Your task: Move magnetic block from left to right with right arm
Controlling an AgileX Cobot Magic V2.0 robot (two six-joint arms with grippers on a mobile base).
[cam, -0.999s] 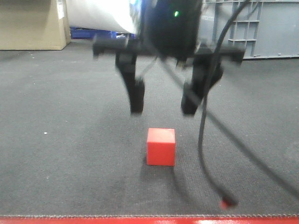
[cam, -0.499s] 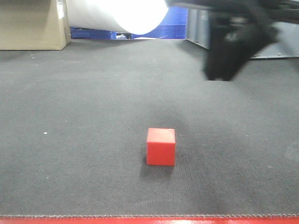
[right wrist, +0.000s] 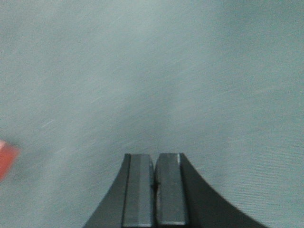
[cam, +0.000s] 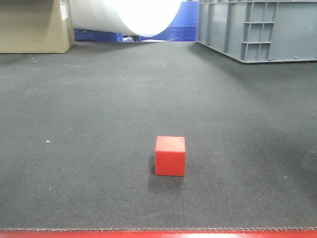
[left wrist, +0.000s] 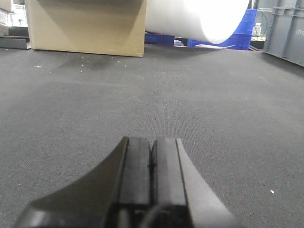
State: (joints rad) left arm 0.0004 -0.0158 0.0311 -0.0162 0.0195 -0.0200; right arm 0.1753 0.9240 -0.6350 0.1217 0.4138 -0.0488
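Note:
The magnetic block (cam: 170, 156), a small plain red cube, rests alone on the dark grey mat in the front view, near the front edge and slightly right of centre. No gripper shows in that view. In the right wrist view my right gripper (right wrist: 154, 156) is shut with its pads together and empty, over blurred mat; a red sliver of the block (right wrist: 6, 159) shows at the left edge, well apart from the fingertips. My left gripper (left wrist: 152, 141) is shut and empty, held level well above bare mat.
A cardboard box (cam: 34, 25) stands at the back left, a white roll (cam: 124, 15) at the back centre, blue crates (cam: 185, 20) behind it and a grey plastic crate (cam: 262, 27) at the back right. The mat's red front edge (cam: 158, 234) runs along the bottom.
The right gripper stood open just above the block a second ago, then swung up and right, and has now left the front view. The block has not moved.

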